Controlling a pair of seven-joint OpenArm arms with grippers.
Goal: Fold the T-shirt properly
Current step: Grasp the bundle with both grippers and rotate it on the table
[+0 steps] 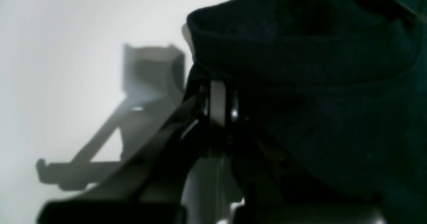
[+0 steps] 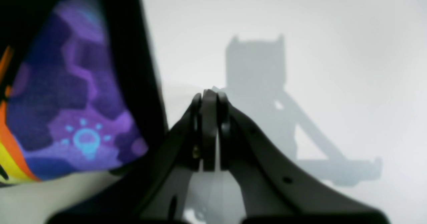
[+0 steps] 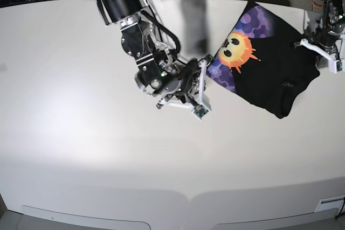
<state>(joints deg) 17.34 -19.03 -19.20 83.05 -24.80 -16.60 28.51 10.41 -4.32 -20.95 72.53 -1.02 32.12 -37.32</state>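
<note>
There is one T-shirt point(image 3: 269, 74), black, lying on one white table point(image 3: 81, 149). The shirt has one sun face point(image 3: 237, 47) printed on it, orange and yellow. In the right wrist view, one little blue light bulb point(image 2: 86, 139) shows on the purple part of the print. There are two robot arms, one on each side of the shirt. That makes two grippers: one left gripper point(image 3: 299, 42) and one right gripper point(image 3: 206, 60). Each wrist view shows one gray shadow of a gripper on the table, so two shadows in all.
</note>
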